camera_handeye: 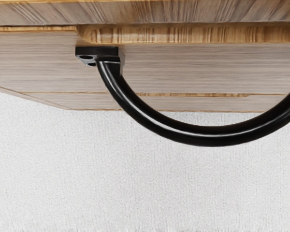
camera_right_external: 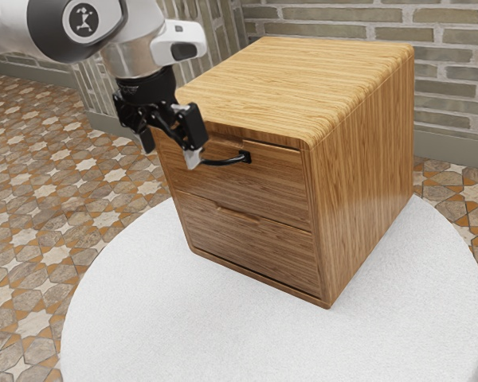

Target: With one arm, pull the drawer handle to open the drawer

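One relation to settle before any pull: handle [camera_right_external: 227, 161] against gripper [camera_right_external: 170, 155]. Hangs down before the upper drawer [camera_right_external: 271, 181] of the wooden cabinet [camera_right_external: 303, 72], fingers spread, clamping nothing. Stands at the end of the black bar, with nearly all of its length running away from the gripper toward the exterior view's right. Finger pad [camera_right_external: 193, 158] on that side just at the bar, touching or very nearly; cannot tell which.

Seen from the hand, handle [camera_handeye: 183, 133] bowing out from the drawer front [camera_handeye: 198, 67] as a flat arc, one mount [camera_handeye: 96, 54] bolted to the wood. Long axis level, parallel to the drawer front, square to the direction of pull.

Drawer apparently shut, front about flush with the lower drawer [camera_right_external: 255, 243]. Nothing of the task done yet, by the look of it.

Probably calls for a short shift along the bar toward its middle, then closing across it from above and below, then drawing straight back from the cabinet face. Risk if taken this near the mount: sliding along the curve, or twisting the pull off line.
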`<state>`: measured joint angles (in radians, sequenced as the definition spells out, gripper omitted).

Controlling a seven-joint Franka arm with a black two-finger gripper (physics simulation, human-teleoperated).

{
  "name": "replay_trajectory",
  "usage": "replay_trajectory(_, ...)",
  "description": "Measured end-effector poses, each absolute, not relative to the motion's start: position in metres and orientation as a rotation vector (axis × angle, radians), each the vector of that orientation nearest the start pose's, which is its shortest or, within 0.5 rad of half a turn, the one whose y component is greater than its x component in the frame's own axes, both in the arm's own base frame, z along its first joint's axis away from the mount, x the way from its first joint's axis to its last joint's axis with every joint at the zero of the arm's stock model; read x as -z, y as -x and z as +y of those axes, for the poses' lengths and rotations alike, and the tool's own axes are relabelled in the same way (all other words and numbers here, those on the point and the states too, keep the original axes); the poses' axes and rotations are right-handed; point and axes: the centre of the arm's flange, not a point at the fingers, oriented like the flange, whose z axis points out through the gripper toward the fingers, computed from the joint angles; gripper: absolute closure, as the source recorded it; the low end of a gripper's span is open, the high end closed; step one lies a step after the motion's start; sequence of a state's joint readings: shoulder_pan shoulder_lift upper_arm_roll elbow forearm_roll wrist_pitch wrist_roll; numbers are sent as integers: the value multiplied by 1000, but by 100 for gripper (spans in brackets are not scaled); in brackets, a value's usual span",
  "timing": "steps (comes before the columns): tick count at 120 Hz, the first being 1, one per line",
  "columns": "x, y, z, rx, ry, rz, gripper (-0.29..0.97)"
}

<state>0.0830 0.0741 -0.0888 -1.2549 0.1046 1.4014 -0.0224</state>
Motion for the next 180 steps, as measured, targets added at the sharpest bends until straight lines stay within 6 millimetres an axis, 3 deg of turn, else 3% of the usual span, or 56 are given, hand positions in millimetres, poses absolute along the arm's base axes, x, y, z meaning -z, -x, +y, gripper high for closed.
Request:
replay_trajectory(25,-718,-550,14,97,3052,-82,0)
replay_trajectory(36,-813,-498,17,353,3046,-195,0)
replay_trajectory(45,-846,-465,15,431,3037,-354,0)
replay_trajectory(68,-845,-460,-43,409,3080,-727,0)
replay_trajectory(85,-842,-461,-44,380,3020,-1063,0)
replay_trajectory(101,-835,-465,-28,343,2910,-1363,0)
replay_trajectory(107,-823,-444,-23,339,2846,-1462,0)
replay_trajectory(113,-787,-425,-33,338,2813,-1510,0)
replay_trajectory(119,-740,-415,-31,375,2787,-1582,0)
replay_trajectory(125,-703,-419,-31,448,2780,-1645,0)
replay_trajectory(132,-678,-431,-28,563,2777,-1725,0)
replay_trajectory(159,-686,-453,-14,968,2742,-2027,0)
replay_trajectory(169,-664,-456,-4,987,2699,-2121,0)
replay_trajectory(180,-660,-459,-2,1048,2674,-2186,1)
